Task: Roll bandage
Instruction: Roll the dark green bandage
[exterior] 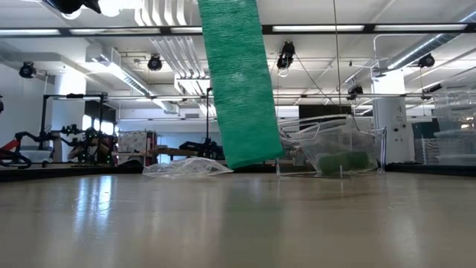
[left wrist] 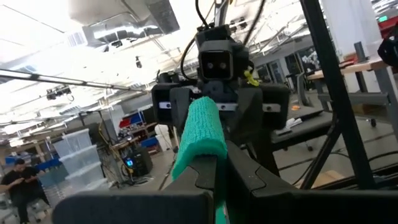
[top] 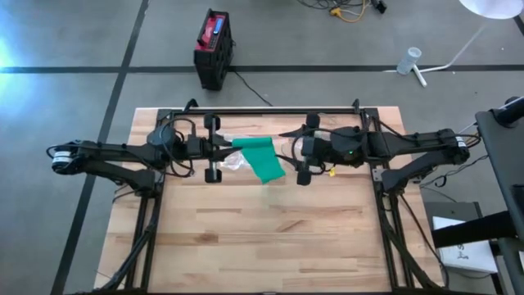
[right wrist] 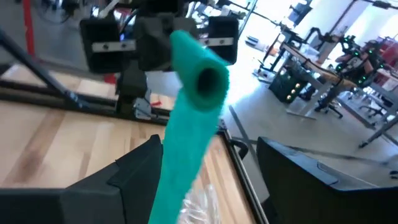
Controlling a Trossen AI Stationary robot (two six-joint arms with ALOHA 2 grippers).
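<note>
A green bandage (top: 264, 161) is held above the table between my two arms. Its rolled part (left wrist: 200, 134) is a level tube. In the right wrist view the tube's hollow end (right wrist: 208, 81) faces my right gripper. The loose strip (exterior: 239, 89) hangs down from the roll, its lower end (exterior: 253, 158) close to the tabletop. My left gripper (top: 223, 148) is shut on the roll. My right gripper (top: 296, 152) is open, just right of the roll's free end. Its fingers (right wrist: 140, 165) stand apart and touch nothing. My left gripper pinches the rolled part's left end (left wrist: 198, 163) between its two fingers. The fingers come level from the table's left and lie along the roll, which sticks out past them toward my right gripper. The roll is lifted clear and level. The loose strip hangs slack below it.
A crumpled clear plastic wrapper (top: 232, 161) lies on the table under the bandage and also shows in the low view (exterior: 182, 168). A clear plastic box (exterior: 335, 152) with something green inside stands at the back. A black rail (top: 278, 111) runs along the far edge. The wooden tabletop (top: 262, 238) lies toward the near edge.
</note>
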